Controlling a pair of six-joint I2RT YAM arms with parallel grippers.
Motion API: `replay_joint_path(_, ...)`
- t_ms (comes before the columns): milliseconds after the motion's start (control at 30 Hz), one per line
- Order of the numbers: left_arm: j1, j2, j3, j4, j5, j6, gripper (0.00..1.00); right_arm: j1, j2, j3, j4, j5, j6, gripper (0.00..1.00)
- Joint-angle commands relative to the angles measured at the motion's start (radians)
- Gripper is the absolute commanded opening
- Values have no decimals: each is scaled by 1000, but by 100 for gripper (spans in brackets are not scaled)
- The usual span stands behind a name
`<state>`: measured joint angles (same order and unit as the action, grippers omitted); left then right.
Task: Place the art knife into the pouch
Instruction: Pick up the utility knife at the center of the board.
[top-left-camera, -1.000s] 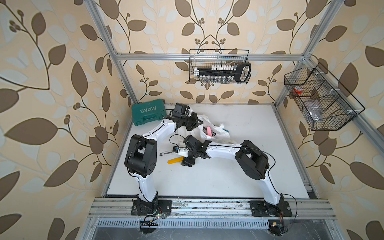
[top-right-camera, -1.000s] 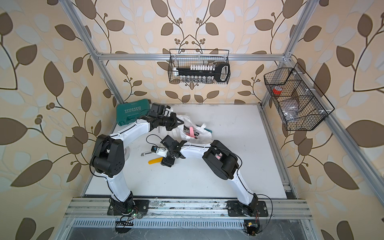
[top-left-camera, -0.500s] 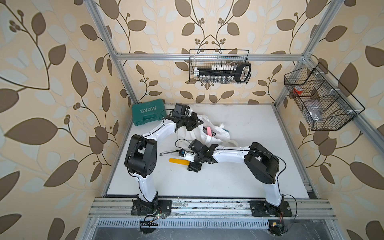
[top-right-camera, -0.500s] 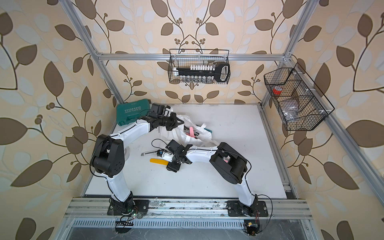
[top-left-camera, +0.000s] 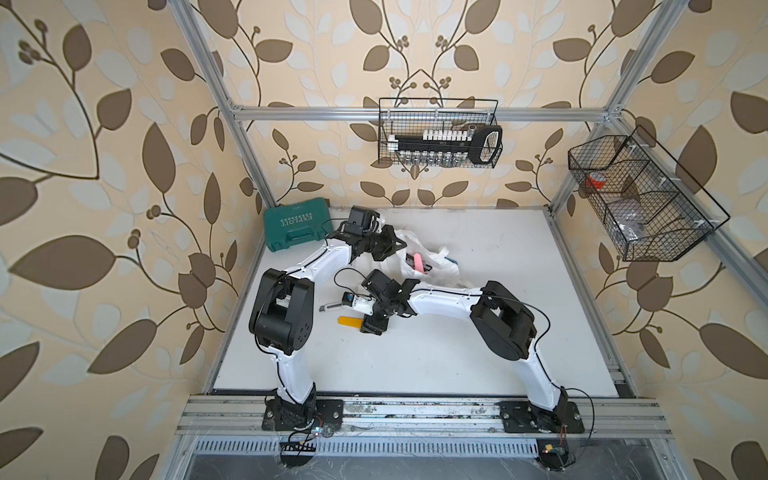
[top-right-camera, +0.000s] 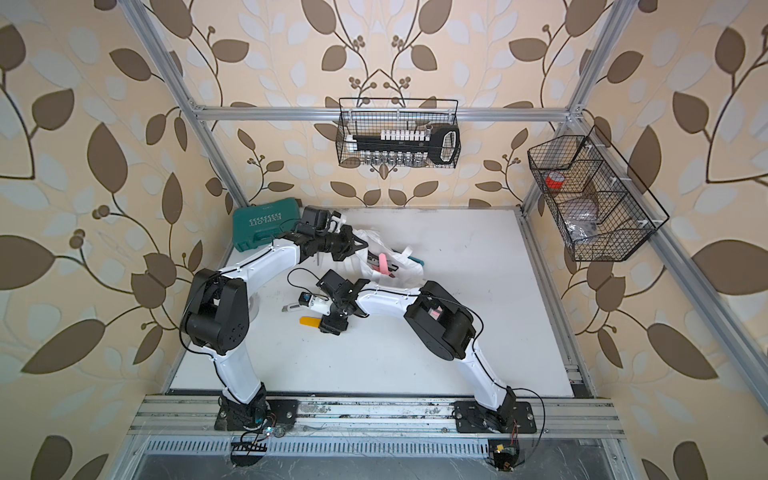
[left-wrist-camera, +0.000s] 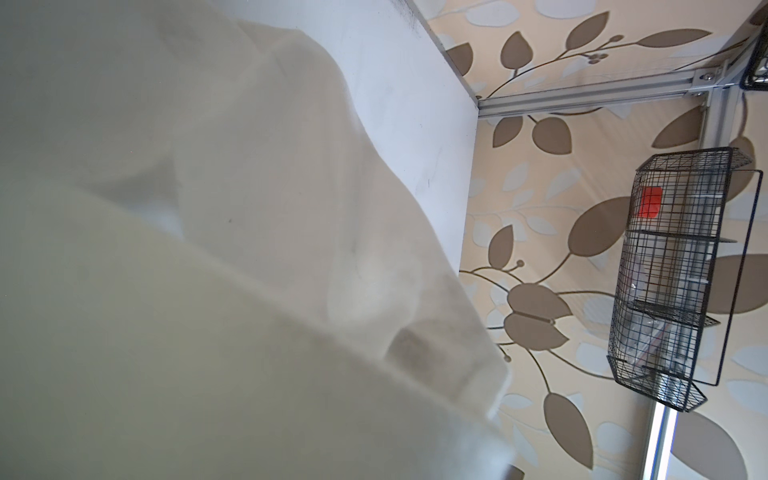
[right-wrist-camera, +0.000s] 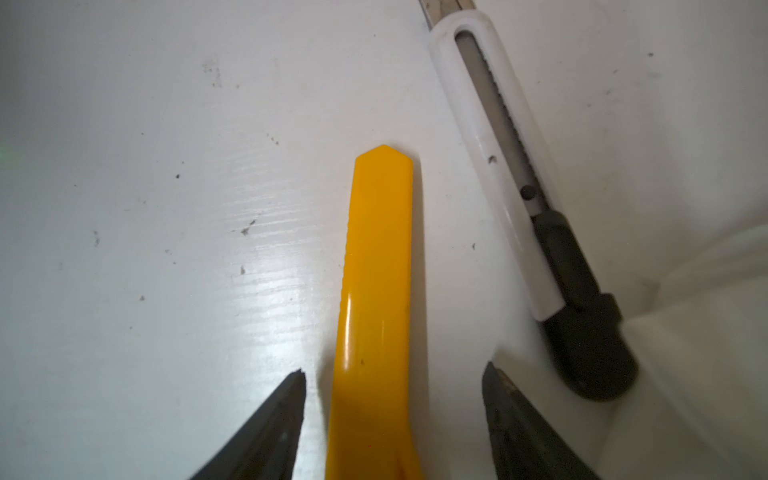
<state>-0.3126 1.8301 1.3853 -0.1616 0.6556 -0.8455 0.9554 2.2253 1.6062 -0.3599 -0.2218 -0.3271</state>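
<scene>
A yellow art knife (right-wrist-camera: 378, 270) lies flat on the white table, seen in both top views (top-left-camera: 348, 321) (top-right-camera: 308, 322). My right gripper (right-wrist-camera: 392, 372) is open and low over it, one finger on each side of the handle, neither touching (top-left-camera: 371, 326). A second, white knife with a black end (right-wrist-camera: 498, 145) lies beside it (top-right-camera: 291, 308). The pouch (top-left-camera: 434, 268) (top-right-camera: 401, 272) sits crumpled at the back. My left gripper (top-left-camera: 390, 246) is shut on the pouch's edge and holds it lifted; white cloth (left-wrist-camera: 208, 249) hides its fingers in the left wrist view.
A green tool case (top-left-camera: 295, 222) lies at the back left corner. A pink object (top-left-camera: 419, 262) shows in the pouch mouth. Wire baskets hang on the back wall (top-left-camera: 438, 133) and right wall (top-left-camera: 640, 199).
My right gripper has shifted along the yellow knife and settled astride its handle, its jaws a little narrower. The left gripper and the pouch have stayed put.
</scene>
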Motion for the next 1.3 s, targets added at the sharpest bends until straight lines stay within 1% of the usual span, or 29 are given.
replay_joint_path(0,6,-48,21,19,36,9,0,5,42,37,-35,-33,-18,68)
replay_joint_path(233,7,-43,22,22,36,6,0,28,93,66,-27,-5,-20,64)
replay_joint_path(300,8,-45,20,22,36,7,0,34,106,76,-34,10,-21,61)
replay_joint_path(367,9,-46,17,20,35,9,0,37,108,71,-39,33,-21,56)
replay_joint_path(533,10,-48,14,22,36,8,0,40,95,19,-53,97,-30,36)
replay_joint_path(600,10,-48,11,25,38,6,0,38,76,-18,-40,115,-23,32)
replay_joint_path(667,11,-48,10,27,38,4,0,37,49,-63,-19,126,-10,32)
replay_joint_path(767,11,-51,7,28,38,4,0,35,-14,-130,-1,142,11,29)
replay_joint_path(900,11,-53,10,25,38,3,0,34,-147,-245,30,166,44,28)
replay_joint_path(1033,12,-54,10,23,36,3,0,37,-301,-347,13,200,83,27)
replay_joint_path(1200,12,-48,8,26,35,3,0,38,-488,-429,-33,302,156,25)
replay_joint_path(1267,12,-46,6,29,35,2,0,34,-556,-438,-67,345,175,25)
